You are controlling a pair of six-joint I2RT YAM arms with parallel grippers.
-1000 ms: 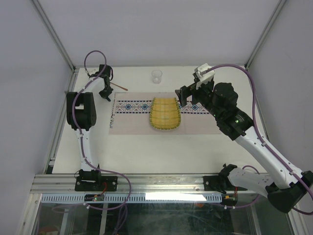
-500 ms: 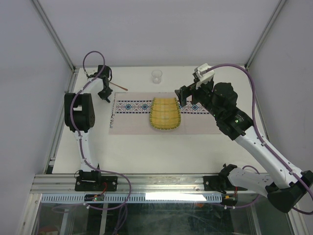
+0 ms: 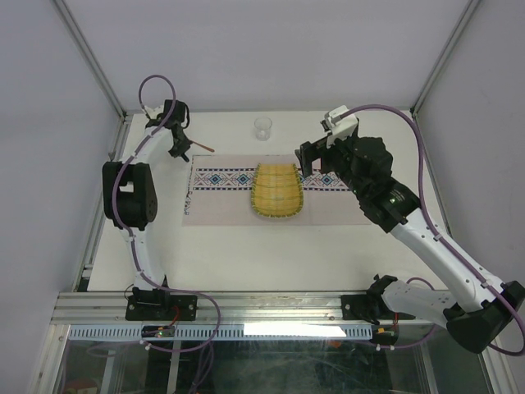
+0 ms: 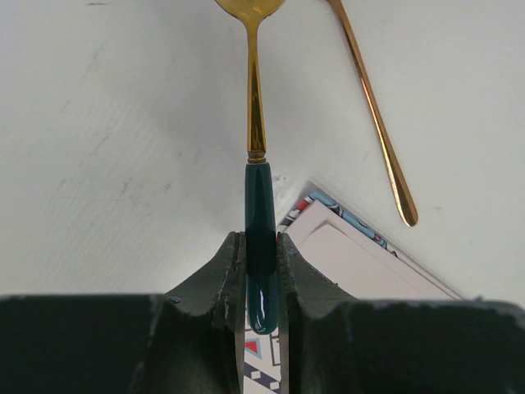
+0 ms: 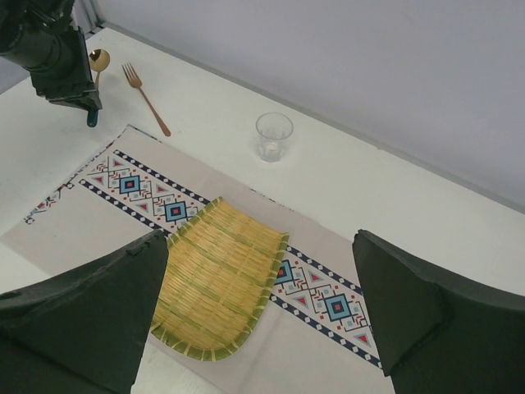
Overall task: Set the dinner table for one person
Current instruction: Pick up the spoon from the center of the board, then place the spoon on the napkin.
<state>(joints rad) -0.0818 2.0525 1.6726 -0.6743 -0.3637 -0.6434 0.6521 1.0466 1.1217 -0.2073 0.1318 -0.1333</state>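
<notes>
1. The dinner table [image 3: 246,250] is filling the middle of the top view. A placemat [image 3: 328,209] is lying across the centre, carrying a bamboo plate [image 3: 276,190].
2. The right gripper [image 3: 305,158] is hovering right of centre over the mat, jaws spread wide and gripping nothing. If it drops carelessly, it risks snagging the cloth and dragging the plate.
3. The left gripper [image 4: 261,246], upper left, is pinching the spoon [image 4: 256,98], jaws nearly closed on the tip of its green handle. With a grip that far back, the spoon is likely to swing or slip.
4. A fork [image 4: 373,115] is lying just beside the spoon, so a low sweep risks knocking it.
5. A glass [image 3: 262,128] is standing top centre, apart from the rest; low risk.
</notes>
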